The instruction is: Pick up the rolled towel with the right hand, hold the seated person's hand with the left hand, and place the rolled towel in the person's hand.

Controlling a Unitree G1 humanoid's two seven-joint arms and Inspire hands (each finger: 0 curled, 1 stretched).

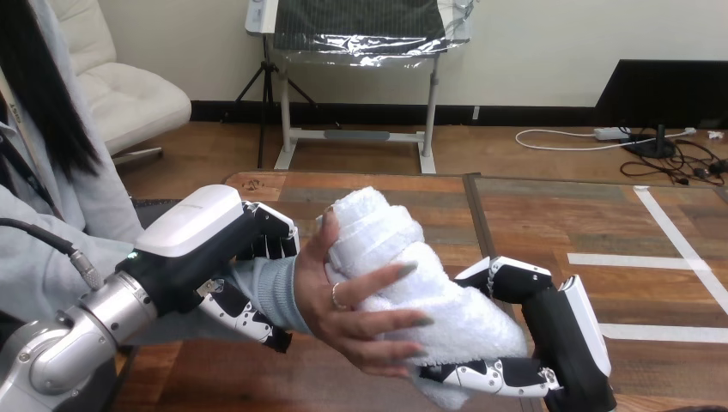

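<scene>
A white rolled towel [403, 275] lies across the person's hand [343, 309], whose fingers curl over it. My right hand [558, 330] is at the towel's lower right end, with fingers curled round it from above and below. My left hand [210, 253] is at the person's wrist [270, 287], its fingers curled over the grey sleeve from above and its thumb under it. All of this hangs over the wooden table [532, 223].
The person sits at the view's left, with the forearm reaching in over the table's left edge. White tape lines [652, 257] mark the table's right part. The table's far edge [360, 176] runs behind the towel.
</scene>
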